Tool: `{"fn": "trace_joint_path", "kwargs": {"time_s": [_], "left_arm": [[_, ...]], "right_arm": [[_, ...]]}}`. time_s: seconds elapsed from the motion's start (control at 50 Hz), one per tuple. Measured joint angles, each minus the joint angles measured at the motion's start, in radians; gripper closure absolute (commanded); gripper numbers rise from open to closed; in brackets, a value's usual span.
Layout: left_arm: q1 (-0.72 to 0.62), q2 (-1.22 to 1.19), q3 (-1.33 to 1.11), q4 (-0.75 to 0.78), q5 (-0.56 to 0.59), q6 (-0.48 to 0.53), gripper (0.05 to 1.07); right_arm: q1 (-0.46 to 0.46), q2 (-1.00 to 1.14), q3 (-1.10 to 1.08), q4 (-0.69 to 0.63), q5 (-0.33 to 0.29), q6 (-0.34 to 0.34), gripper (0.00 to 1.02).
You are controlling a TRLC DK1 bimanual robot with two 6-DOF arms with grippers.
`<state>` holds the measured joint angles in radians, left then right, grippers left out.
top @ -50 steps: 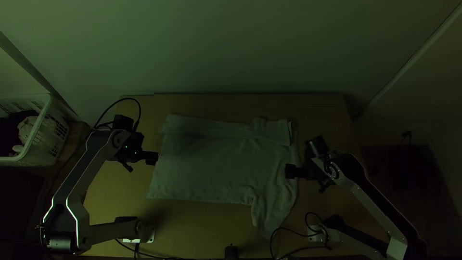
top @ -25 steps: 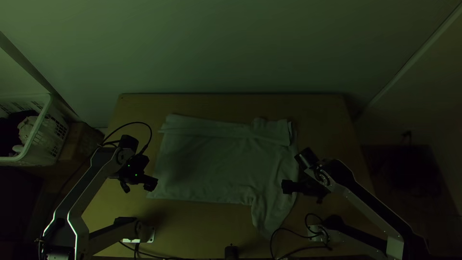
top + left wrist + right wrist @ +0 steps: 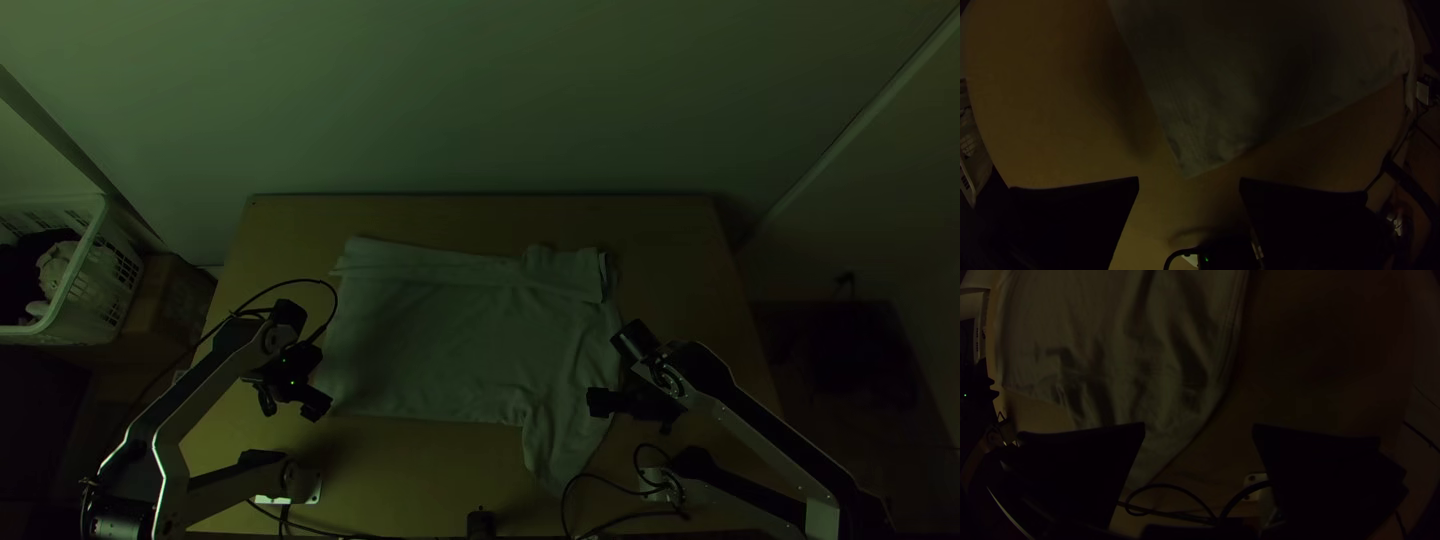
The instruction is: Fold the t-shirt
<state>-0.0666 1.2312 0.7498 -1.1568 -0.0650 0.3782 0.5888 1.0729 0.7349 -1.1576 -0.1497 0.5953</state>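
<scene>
The pale t-shirt (image 3: 450,345) lies on the table, its far side folded over in a strip with that sleeve on top; the near sleeve spreads toward the table's near edge. My left gripper (image 3: 318,405) is over the shirt's near left corner, and my right gripper (image 3: 600,402) is over the near sleeve. In the left wrist view, the left gripper (image 3: 1190,185) stands open, with the corner of the shirt (image 3: 1210,110) just beyond its fingers. The right wrist view has the right gripper (image 3: 1199,432) open, the sleeve (image 3: 1160,415) lying partly under one finger.
A white basket (image 3: 75,300) with cloth in it stands left of the table (image 3: 480,215), beside a cardboard box. Black cables (image 3: 620,515) loop near the right arm's base. A small black object (image 3: 481,522) is at the near edge.
My left gripper has moved down the picture along the shirt's left edge to its near corner. My right gripper has moved a little toward the near edge. The shirt has not shifted.
</scene>
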Motion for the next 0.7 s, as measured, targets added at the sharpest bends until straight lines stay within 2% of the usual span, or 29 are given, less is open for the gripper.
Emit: {"fn": "trace_joint_path", "kwargs": {"time_s": [0.1, 0.16, 0.38, 0.46, 0.52, 0.54, 0.7], "left_arm": [[-0.032, 0.018, -0.015, 0.015, 0.0, -0.002, 0.23], [-0.041, 0.033, -0.016, 0.028, -0.003, -0.004, 0.25], [-0.066, 0.057, -0.024, 0.078, -0.011, -0.004, 0.52], [-0.079, 0.057, -0.026, 0.085, -0.023, -0.004, 0.76], [-0.097, 0.055, -0.028, 0.09, -0.027, -0.004, 1.02], [-0.104, 0.053, -0.029, 0.093, -0.029, -0.004, 1.05], [-0.137, 0.032, -0.03, 0.131, -0.026, -0.003, 1.05]], "right_arm": [[0.0, 0.0, -0.001, 0.0, -0.001, 0.0, 0.04], [0.0, 0.0, -0.001, 0.0, -0.001, 0.0, 0.05], [0.0, 0.0, -0.002, 0.005, -0.009, 0.0, 0.06], [0.0, 0.002, -0.003, 0.01, -0.017, 0.002, 0.06], [0.0, 0.008, -0.008, 0.017, -0.019, 0.003, 0.06], [0.0, 0.012, -0.01, 0.016, -0.02, 0.003, 0.06], [0.014, 0.035, -0.029, 0.019, -0.024, 0.003, 0.06]]}}
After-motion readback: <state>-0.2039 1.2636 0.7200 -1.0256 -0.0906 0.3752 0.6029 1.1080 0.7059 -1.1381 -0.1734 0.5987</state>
